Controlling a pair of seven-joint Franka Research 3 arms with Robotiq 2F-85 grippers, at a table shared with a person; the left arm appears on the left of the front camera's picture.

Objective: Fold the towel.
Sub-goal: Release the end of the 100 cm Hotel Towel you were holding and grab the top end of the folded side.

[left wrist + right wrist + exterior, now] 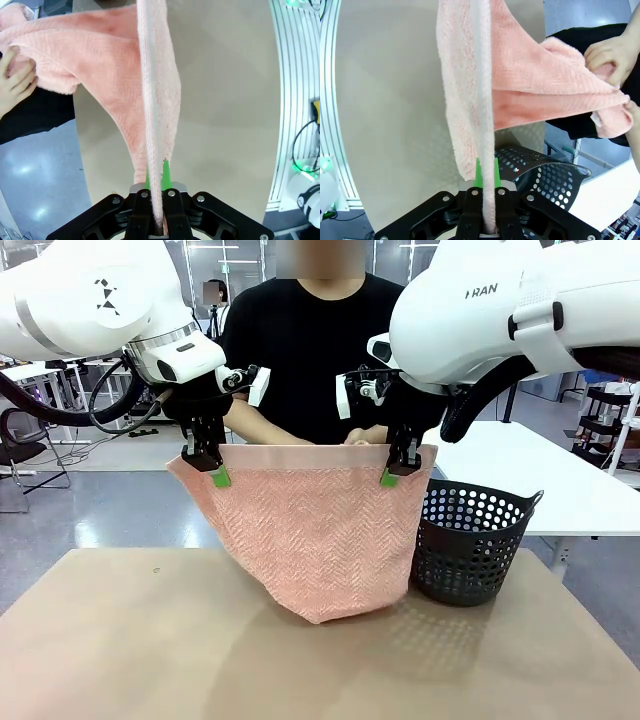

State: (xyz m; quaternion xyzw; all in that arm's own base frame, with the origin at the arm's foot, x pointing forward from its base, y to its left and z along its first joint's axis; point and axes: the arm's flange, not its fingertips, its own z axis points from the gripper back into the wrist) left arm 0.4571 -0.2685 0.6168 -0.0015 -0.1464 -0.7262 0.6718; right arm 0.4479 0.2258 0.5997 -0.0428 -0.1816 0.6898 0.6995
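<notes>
The salmon-pink towel hangs above the table, its herringbone face toward the front camera and its lower fold sagging to the tabletop. My left gripper is shut on its upper left corner, and my right gripper is shut on the upper right corner. In the left wrist view the towel's hem runs straight up from my green fingertips. The right wrist view shows the same edge clamped between green pads. The person's hands hold the towel's far end; one hand grips it in the left wrist view.
A dark grey perforated basket stands on the tan table just right of the towel, close under my right gripper. The person in a black shirt stands at the far edge. A white table lies at the right.
</notes>
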